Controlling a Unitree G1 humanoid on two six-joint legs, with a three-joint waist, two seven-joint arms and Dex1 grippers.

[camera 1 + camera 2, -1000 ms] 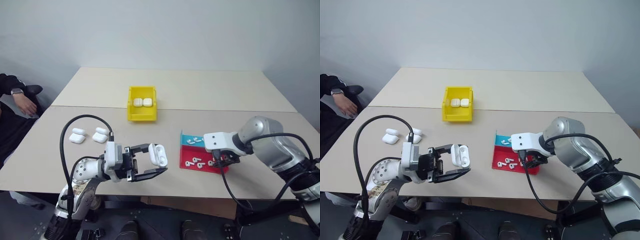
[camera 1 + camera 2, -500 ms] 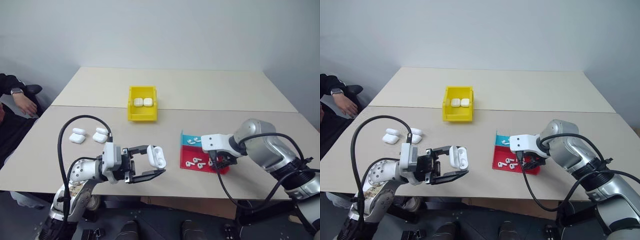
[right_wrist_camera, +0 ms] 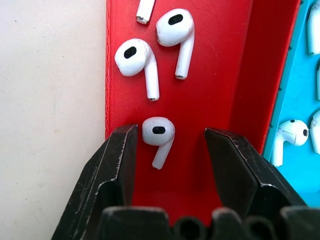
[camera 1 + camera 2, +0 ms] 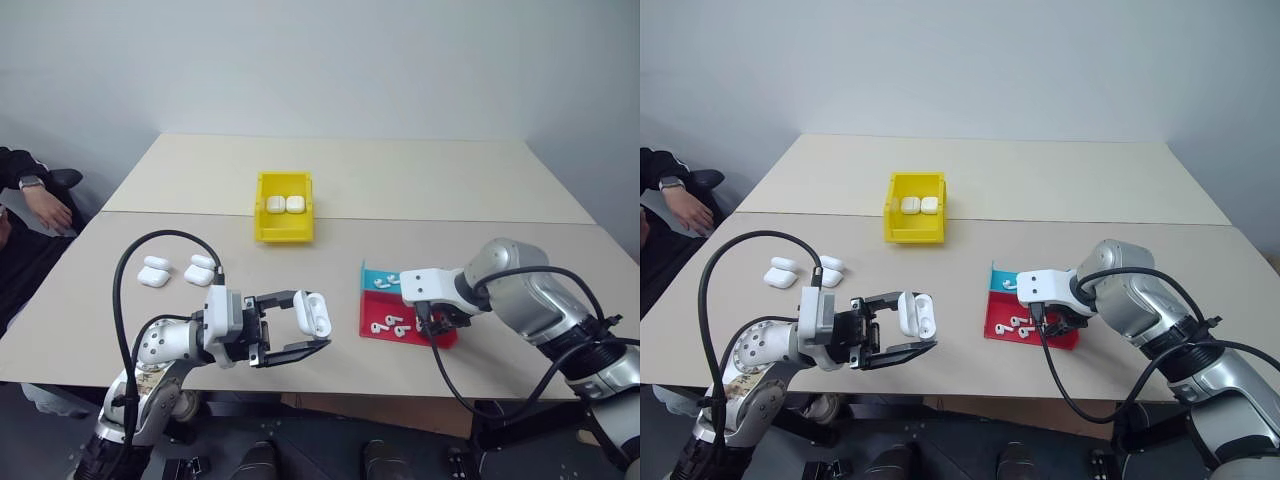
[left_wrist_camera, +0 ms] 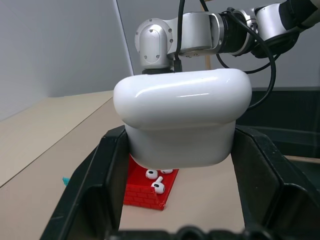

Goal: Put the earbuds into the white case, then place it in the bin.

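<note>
Your left gripper (image 4: 305, 325) holds the case (image 4: 314, 312) above the table (image 4: 420, 180), near its front edge; the jaws are closed on the lower half of the case and its lid stands open. Your right gripper (image 3: 170, 150) points down into the red tray (image 3: 220, 60). Its jaws are partly open and one earbud (image 3: 159, 137) lies between the fingers (image 3: 120, 160) — whether they touch it, you cannot tell. One finger stands right at the tray's outer edge, so there is little room on that side. Three more earbuds (image 3: 155, 50) lie further along the tray, close together. The blue tray (image 3: 295, 90) touches the red one and has earbuds in it too.

The bin (image 4: 284, 207) stands in the middle of the table, well apart from both grippers, with two cases (image 4: 285, 204) inside. The table between your left gripper and the bin is bare. Two other cases (image 4: 178, 271) lie on the left side of the table. A person's arm (image 4: 40, 200) is at the far left, off the table.

You can read no brand or writing on anything.
</note>
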